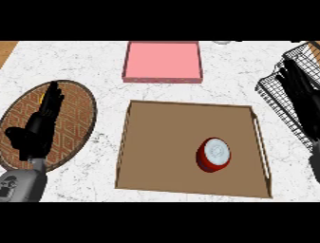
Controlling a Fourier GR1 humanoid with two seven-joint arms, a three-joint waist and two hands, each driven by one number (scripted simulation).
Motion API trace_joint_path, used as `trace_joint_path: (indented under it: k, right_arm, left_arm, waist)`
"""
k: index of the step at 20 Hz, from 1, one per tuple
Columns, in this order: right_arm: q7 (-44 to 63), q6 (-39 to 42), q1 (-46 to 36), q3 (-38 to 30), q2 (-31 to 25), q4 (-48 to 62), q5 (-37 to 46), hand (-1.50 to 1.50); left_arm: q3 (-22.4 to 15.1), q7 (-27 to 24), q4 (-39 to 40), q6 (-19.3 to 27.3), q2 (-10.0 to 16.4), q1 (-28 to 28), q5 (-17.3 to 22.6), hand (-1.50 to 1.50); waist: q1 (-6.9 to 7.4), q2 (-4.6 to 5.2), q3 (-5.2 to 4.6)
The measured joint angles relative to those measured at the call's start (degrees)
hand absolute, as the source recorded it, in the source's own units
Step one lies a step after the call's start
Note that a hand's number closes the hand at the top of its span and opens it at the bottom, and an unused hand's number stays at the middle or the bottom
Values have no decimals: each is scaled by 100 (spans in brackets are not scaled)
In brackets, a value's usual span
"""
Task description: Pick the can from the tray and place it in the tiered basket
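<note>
A red can [213, 154] with a pale lid stands upright in the right half of the brown tray [155, 142]. The black wire tiered basket [309, 71] is at the right edge of the counter. My right hand [309, 102] is open, fingers straight, lying over the basket's lower left part, to the right of the tray and apart from the can. My left hand [40, 123] is open with fingers pointing up, over the round mat at the left.
A pink square box [163, 61] sits behind the tray. A round brown patterned mat [75, 114] lies at the left under my left hand. A small pale object [222, 42] shows at the far edge. Wooden floor shows at the left.
</note>
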Motion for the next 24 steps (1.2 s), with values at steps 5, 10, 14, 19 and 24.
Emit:
trace_joint_path:
  k: [5, 10, 14, 19, 24]
  right_arm:
    - [504, -7, 93, 101, 416, -586, -301, 150]
    - [880, -1129, 579, -73, 451, -524, 267, -150]
    - [1455, -2064, 1392, 108, 552, -1388, 863, -150]
    - [2464, -2003, 1998, 404, -21, -2744, 1337, -150]
    - [3648, -1012, 1935, 713, -1095, -3499, 1411, -150]
  left_arm:
    - [60, 269, -258, 88, 352, 108, -374, 0]
    - [52, 439, -242, 113, 573, 185, -583, 0]
    - [5, 680, -332, 133, 617, 220, -701, 0]
    - [-26, 832, -372, 109, 595, 149, -790, 0]
    - [-120, 913, -447, 132, 507, 115, -855, 0]
  waist:
    - [-89, -15, 7]
    - [-323, -47, 6]
    - [-314, -47, 3]
    - [-263, -34, -3]
    - [-186, -28, -11]
